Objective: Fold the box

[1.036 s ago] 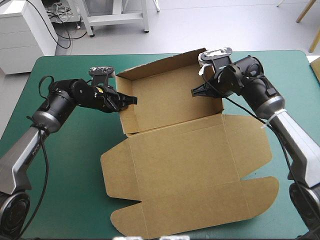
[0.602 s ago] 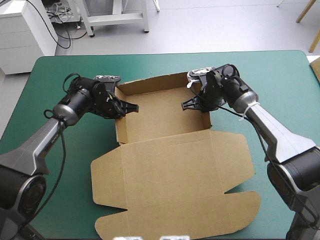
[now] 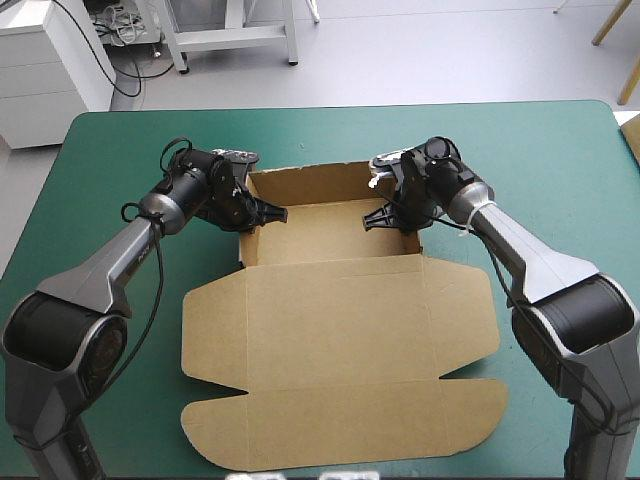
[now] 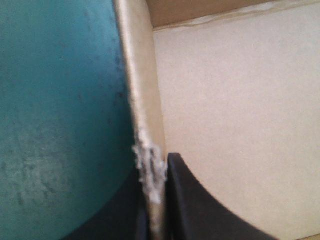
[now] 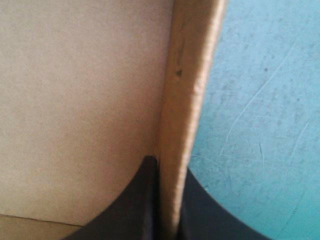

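The brown box point(image 3: 335, 330) lies mid-table as an open tray at the far side with its lid flat toward the near edge. My left gripper point(image 3: 262, 212) is shut on the tray's left wall point(image 4: 146, 105), one finger inside and one outside. My right gripper point(image 3: 385, 216) is shut on the tray's right wall point(image 5: 187, 100) in the same way. Both walls stand upright. In the wrist views the tray's floor point(image 4: 235, 120) point(image 5: 80, 100) lies to the inner side of each wall, and teal-green cover point(image 4: 55, 110) point(image 5: 260, 115) to the outer side.
The lid's side flaps point(image 3: 205, 320) point(image 3: 470, 325) and the rounded front flap point(image 3: 340, 430) lie flat on the teal-green cover point(image 3: 110, 180), reaching close to the near edge. Bare cover lies to both sides and beyond the tray.
Both grippers and the box have slid toward the table's near edge, and the box has turned to sit square. Each gripper keeps its hold on a side wall.
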Tool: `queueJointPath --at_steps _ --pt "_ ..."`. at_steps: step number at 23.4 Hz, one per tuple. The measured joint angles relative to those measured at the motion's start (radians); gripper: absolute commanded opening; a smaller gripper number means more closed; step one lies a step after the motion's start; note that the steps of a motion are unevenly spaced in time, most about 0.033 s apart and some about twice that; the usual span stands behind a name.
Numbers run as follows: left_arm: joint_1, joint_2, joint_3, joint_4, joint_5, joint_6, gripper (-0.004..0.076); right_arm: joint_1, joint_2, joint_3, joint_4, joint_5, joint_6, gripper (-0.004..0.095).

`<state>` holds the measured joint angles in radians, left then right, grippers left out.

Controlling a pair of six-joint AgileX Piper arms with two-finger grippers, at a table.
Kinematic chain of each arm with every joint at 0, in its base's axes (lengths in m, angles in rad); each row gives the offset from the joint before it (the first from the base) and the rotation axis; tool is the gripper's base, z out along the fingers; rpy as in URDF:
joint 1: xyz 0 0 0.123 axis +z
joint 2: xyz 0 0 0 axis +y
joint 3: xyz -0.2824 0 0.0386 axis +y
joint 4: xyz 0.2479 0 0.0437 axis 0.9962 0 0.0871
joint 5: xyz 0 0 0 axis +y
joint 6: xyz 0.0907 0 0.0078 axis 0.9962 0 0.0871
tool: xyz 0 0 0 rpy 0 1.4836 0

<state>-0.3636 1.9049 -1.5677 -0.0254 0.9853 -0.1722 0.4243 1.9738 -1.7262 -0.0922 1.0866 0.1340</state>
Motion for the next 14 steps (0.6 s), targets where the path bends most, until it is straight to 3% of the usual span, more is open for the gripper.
queueJointPath --at_steps 4,5,9,14 --pt "-0.001 0.038 -0.047 -0.007 0.054 0.139 0.0426 0.000 0.008 -0.013 -0.007 -0.010 -0.048 0.0280" --pt "-0.001 0.046 -0.073 -0.006 0.087 0.155 0.0458 0.000 0.018 -0.027 -0.011 -0.014 -0.058 0.0335" --pt "-0.001 0.067 -0.157 -0.005 0.167 0.166 0.0463 0.000 0.031 -0.098 -0.005 0.030 -0.072 0.0424" --pt "-0.001 0.069 -0.258 -0.003 0.234 0.166 0.0463 0.000 0.030 -0.170 -0.005 0.085 -0.075 0.0431"
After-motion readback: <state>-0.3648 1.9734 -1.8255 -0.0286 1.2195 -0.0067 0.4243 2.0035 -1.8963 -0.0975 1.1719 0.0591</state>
